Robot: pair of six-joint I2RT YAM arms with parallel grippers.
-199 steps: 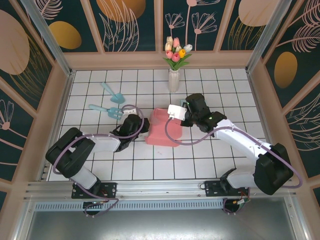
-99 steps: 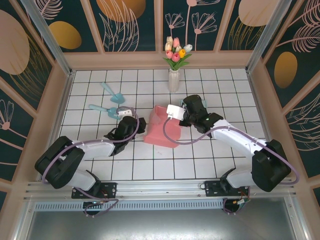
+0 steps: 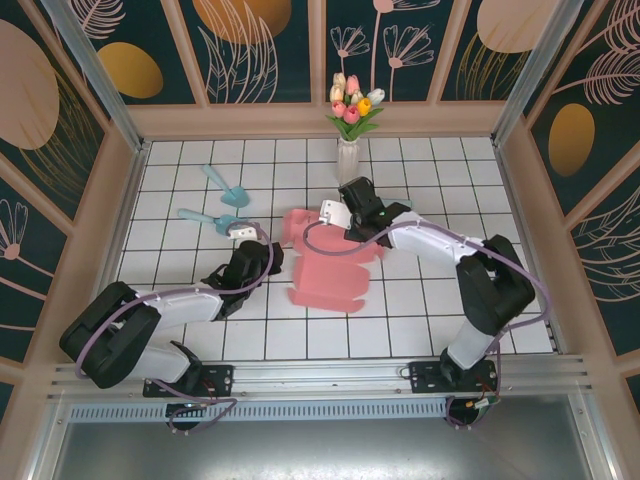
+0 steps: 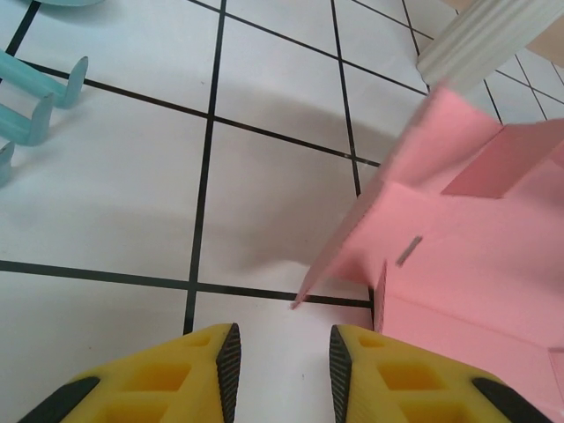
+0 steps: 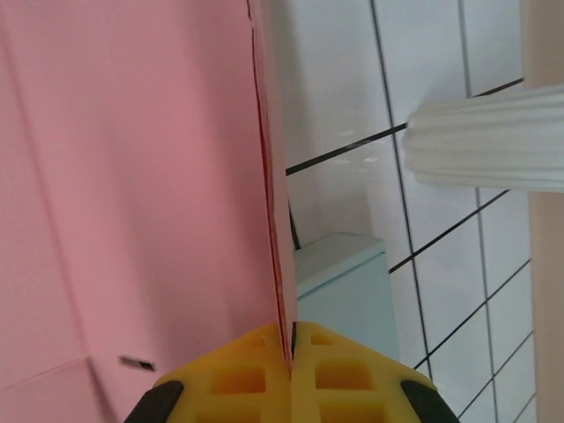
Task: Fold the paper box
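We pinch an edge of the paper box (image 3: 330, 275) tight in our right gripper (image 5: 291, 339). Our left gripper (image 4: 284, 351) hovers beside the box, slightly parted, empty.

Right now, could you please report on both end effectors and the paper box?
Right end effector shut on paper box edge. Left end effector open, just short of it. Vase close behind.

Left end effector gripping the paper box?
No: the left end effector stands open, and the corner of the pink paper box lies ahead of it, not inside its grip.
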